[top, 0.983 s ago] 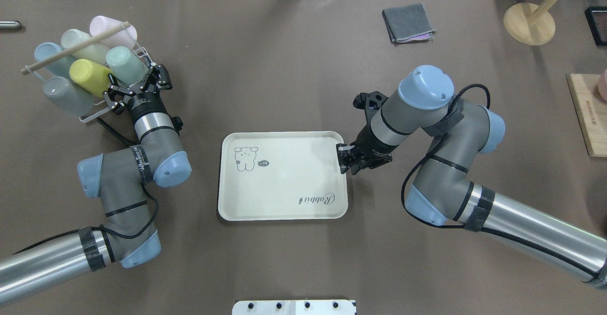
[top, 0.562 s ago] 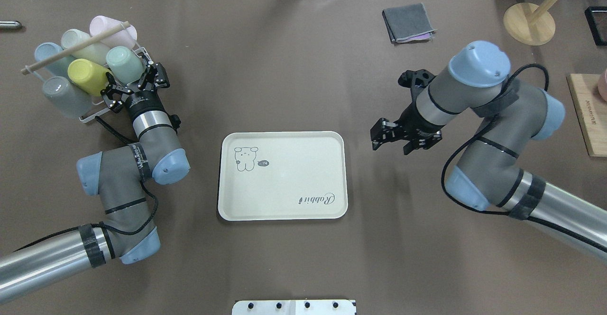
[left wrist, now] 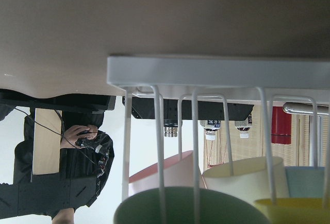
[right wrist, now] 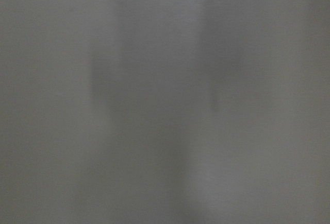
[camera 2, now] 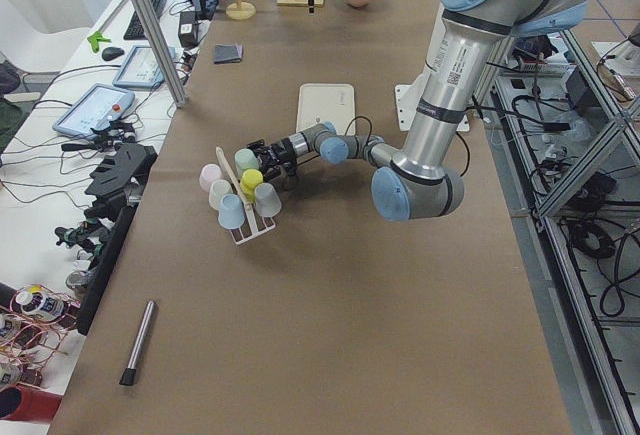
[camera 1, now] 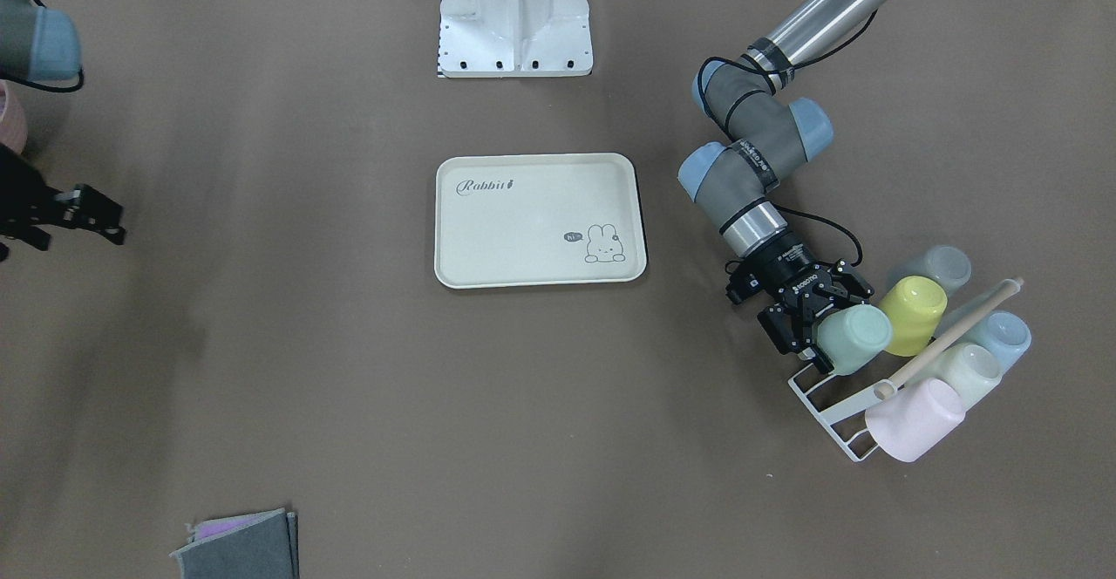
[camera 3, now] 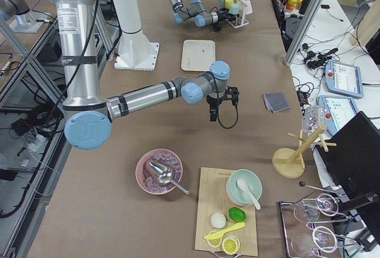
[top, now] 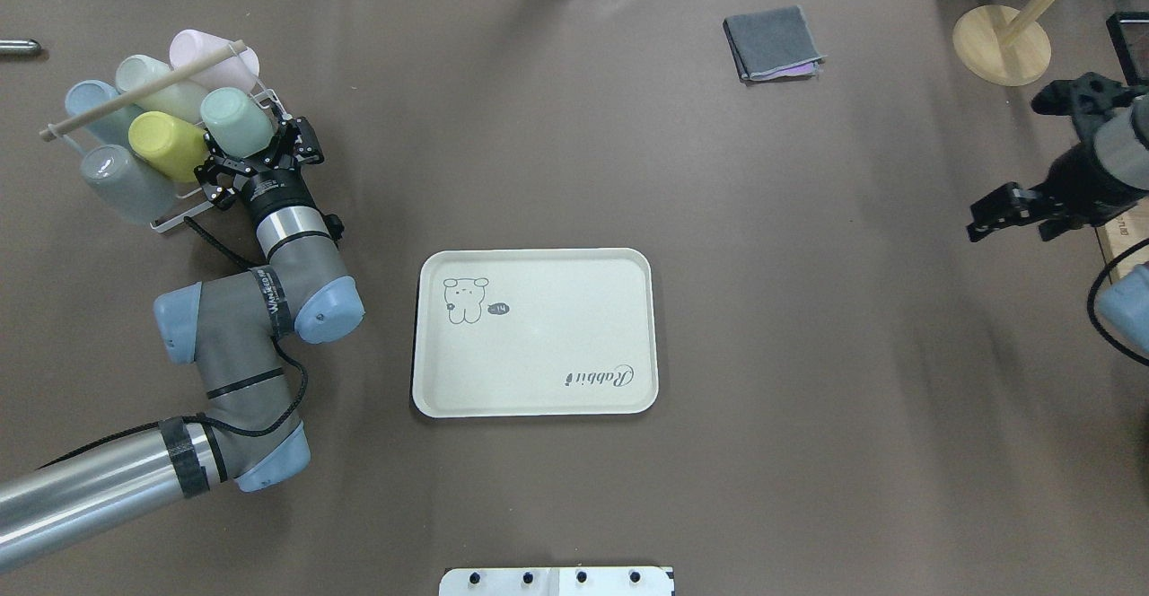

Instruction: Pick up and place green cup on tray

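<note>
On the table (top: 808, 354), the left gripper (top: 249, 149), fingers (top: 305, 143) apart, flanks the green cup (top: 235, 120).

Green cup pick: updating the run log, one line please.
left fingers: open at mint-green plastic cup on white wire rack | cream rectangular tray: no cup | right fingers: far from tray
</note>
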### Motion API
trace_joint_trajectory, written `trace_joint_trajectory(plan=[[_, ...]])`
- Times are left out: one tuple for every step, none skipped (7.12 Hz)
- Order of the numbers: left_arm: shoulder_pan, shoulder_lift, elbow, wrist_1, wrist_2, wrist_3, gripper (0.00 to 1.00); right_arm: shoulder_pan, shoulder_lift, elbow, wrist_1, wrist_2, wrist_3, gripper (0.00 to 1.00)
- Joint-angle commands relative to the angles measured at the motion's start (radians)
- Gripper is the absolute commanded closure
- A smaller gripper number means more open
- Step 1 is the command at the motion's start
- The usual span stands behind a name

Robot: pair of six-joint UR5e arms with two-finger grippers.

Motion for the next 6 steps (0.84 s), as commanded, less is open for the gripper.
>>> trace_joint_trajectory(plan=[[0.000, -0.004, 0.005, 0.000, 0.006, 0.002, 0.47, 0.262, -0.100, -0.003, -0.168, 0.013, -0.456, 0.00], [0.000, -0.004, 0.002, 0.000, 0.006, 0.014, 0.52, 0.353, -0.101, -0.031, -0.216, 0.015, -0.552, 0.00], [0.000, -0.004, -0.004, -0.003, 0.006, 0.043, 0.52, 0.380, -0.106, -0.052, -0.215, 0.001, -0.564, 0.00], [-0.002, -0.002, -0.006, -0.012, 0.006, 0.049, 0.52, 0.441, -0.161, -0.059, -0.207, 0.002, -0.567, 0.00], [-0.003, -0.002, -0.018, -0.012, 0.006, 0.063, 0.52, 0.492, -0.196, -0.059, -0.199, 0.005, -0.567, 0.00], [-0.008, 0.002, -0.033, -0.038, 0.006, 0.094, 0.52, 0.518, -0.200, -0.057, -0.198, 0.004, -0.567, 0.00]])
